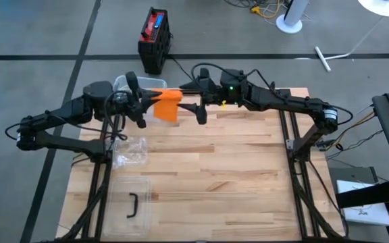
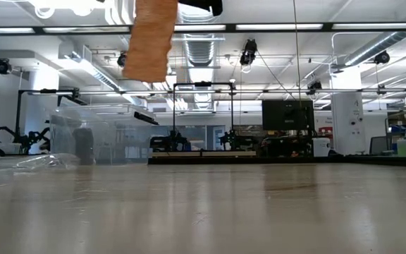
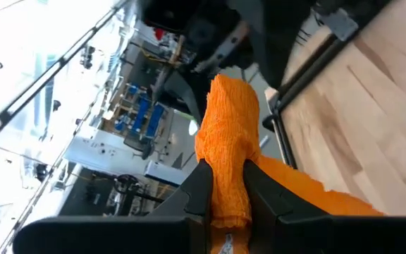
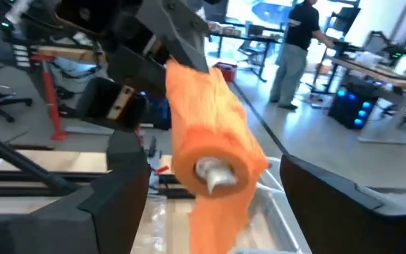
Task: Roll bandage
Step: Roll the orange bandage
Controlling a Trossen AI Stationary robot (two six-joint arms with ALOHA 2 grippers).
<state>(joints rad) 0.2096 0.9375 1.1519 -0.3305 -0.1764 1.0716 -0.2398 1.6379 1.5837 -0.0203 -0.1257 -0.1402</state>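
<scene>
A lid point(image 1: 131, 202) with a dark handle lies nearest, at the table's point(image 1: 235, 175) front left, with a crumpled clear bag point(image 1: 130, 152) just beyond it. Past these, both arms meet in the air over the table's far side. The left gripper point(image 3: 224, 187) is clamped on the orange bandage point(image 1: 167, 104), holding the partly wound roll well above the wood with a loose tail hanging below it. The right gripper point(image 4: 210, 194) stands wide open, one finger on either side of the roll's end, apart from it. A clear bin point(image 1: 140, 83) sits behind at the far edge.

This looks like a regrasp between turns of the winding. The next move probably calls for the right fingers to close on the roll and twist, taking up the hanging tail.
</scene>
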